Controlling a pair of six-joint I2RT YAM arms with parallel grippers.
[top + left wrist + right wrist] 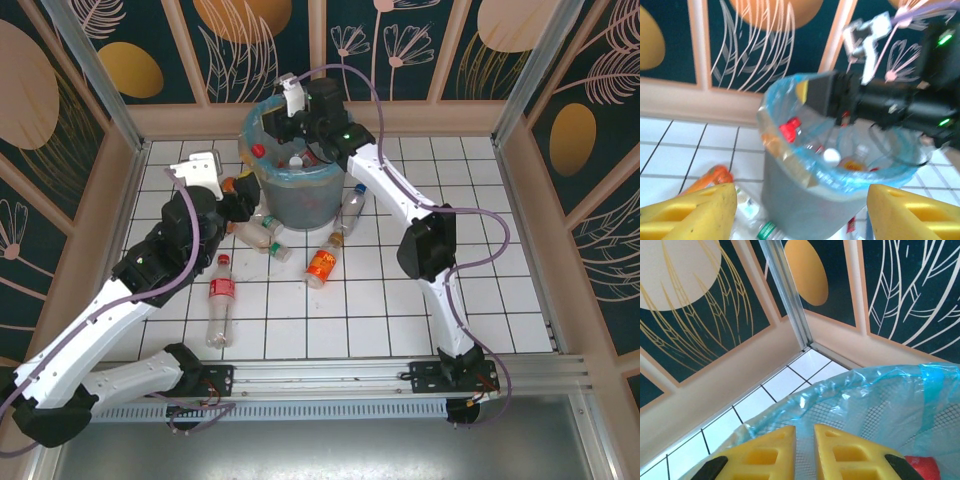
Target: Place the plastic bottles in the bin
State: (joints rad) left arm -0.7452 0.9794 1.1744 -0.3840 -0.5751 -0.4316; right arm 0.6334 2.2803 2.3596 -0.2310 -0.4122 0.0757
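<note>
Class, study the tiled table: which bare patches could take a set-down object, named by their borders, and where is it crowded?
Free: the tiles between the right arm and the right wall; the near tiles between the red-labelled bottle and that arm. Crowded: the foot of the bin, ringed by bottles left, front and right.

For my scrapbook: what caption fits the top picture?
Right gripper shut above the bin, left gripper open beside it, bottles scattered on the tiles.

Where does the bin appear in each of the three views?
Top external: the bin stands at upper centre of the picture.
Left wrist: the bin is in the centre, reaching the bottom edge.
Right wrist: the bin rim is at lower right.
Shared landmark: the light-blue bag lining it.
</note>
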